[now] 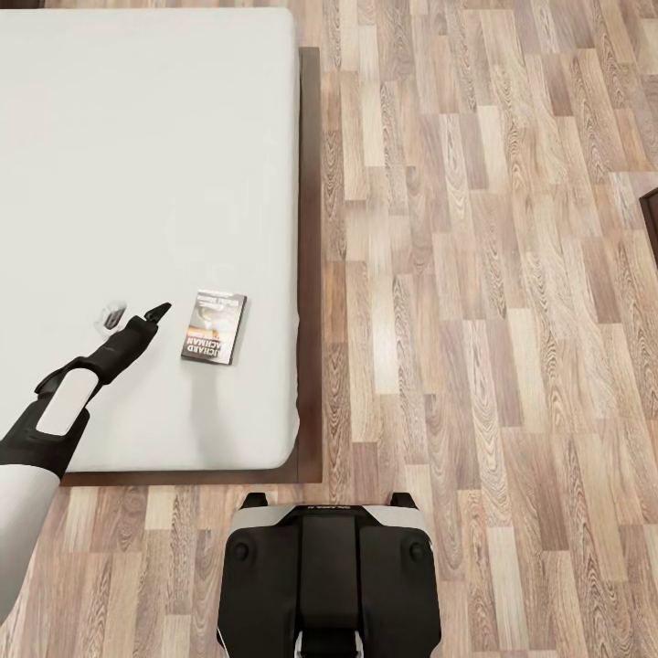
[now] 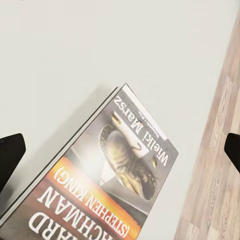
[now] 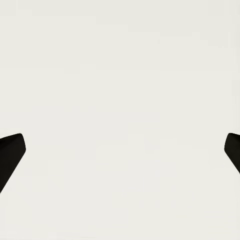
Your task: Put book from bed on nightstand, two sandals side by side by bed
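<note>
Left hand (image 1: 137,318) beside flat book (image 1: 215,327)

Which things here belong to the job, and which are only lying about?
For the job:
- book
- bed
- left tool, open, beside the book

Only there:
- wood floor
- dark furniture edge

Print on the book cover

The book (image 2: 107,175) reads "Wielki Marsz" on its grey part toward 1 o'clock, and "(STEPHEN KING)" with cut-off "ACHMAN" on the orange band.
</note>
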